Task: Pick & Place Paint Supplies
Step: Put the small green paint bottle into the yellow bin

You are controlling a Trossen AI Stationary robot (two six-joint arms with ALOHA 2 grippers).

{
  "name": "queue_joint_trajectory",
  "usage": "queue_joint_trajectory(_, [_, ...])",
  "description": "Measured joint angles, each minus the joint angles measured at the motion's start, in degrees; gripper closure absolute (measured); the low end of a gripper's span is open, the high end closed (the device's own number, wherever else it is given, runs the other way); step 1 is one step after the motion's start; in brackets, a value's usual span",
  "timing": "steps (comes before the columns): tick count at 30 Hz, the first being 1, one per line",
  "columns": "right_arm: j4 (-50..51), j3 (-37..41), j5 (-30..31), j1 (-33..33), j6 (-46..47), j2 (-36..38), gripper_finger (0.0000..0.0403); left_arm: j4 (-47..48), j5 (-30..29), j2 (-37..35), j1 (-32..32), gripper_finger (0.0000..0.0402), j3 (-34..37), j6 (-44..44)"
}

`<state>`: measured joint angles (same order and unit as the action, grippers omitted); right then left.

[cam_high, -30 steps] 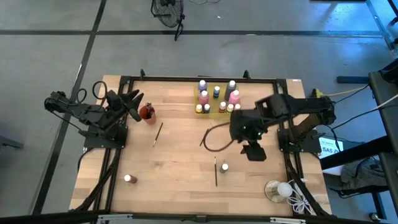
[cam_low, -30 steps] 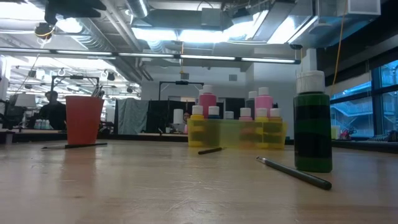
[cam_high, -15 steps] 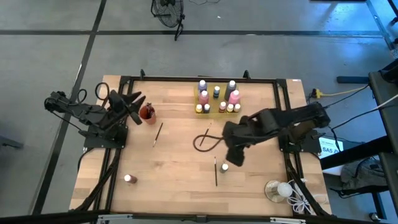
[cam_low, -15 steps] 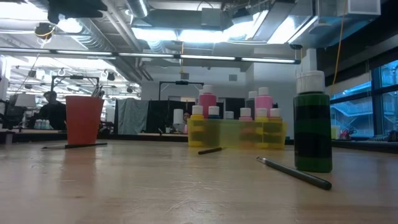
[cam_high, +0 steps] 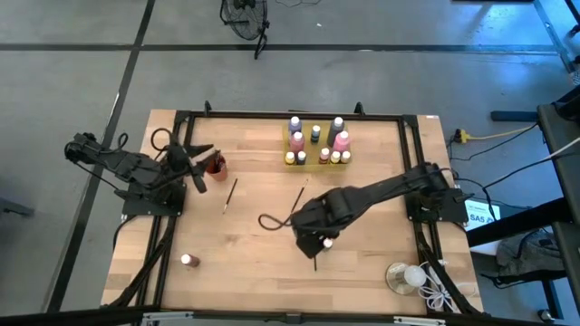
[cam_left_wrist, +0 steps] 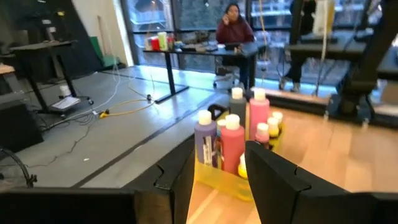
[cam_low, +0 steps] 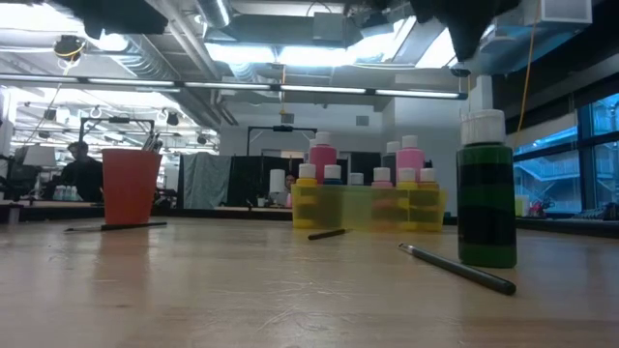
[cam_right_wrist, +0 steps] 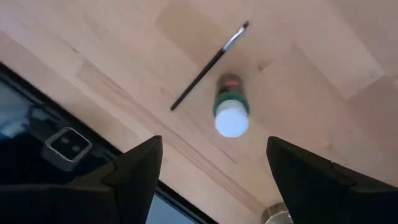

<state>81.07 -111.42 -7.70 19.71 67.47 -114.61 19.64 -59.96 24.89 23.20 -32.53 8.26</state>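
We are hovering our right gripper, fingers spread wide, over the green bottle; left gripper is moving near the red cup, part-open, empty.

Table: we see a pale wooden top in a dark frame.
Under the right gripper: a green bottle with a brush just beside it.
Far side from it: yellow tray of bottles.
Near the left gripper: red cup, a brush.
Front corner: clear dish.
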Motion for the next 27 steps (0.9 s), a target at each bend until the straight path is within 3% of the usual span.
queue_joint_trajectory(5, [0.1,0.0,-1.3,0.7,-0.5,-2.9,0.0112,2.5,4.0,0.0,0.0,0.0265,0.0,1.5])
queue_joint_trajectory(9, [0.2,0.0,2.8,1.3,0.1,-3.1,0.0112,3.0,6.0,0.0,0.0,0.0265,0.0,2.2])
queue_joint_trajectory(17, [2.6,0.4,2.1,1.9,2.8,-3.1,0.0112,3.1,9.1,0.0,0.0,0.0266,0.0,4.6])
queue_joint_trajectory(27, [-1.2,8.7,0.3,2.6,2.2,-3.2,0.0112,3.7,15.5,0.0,0.0,0.0263,0.0,8.1])
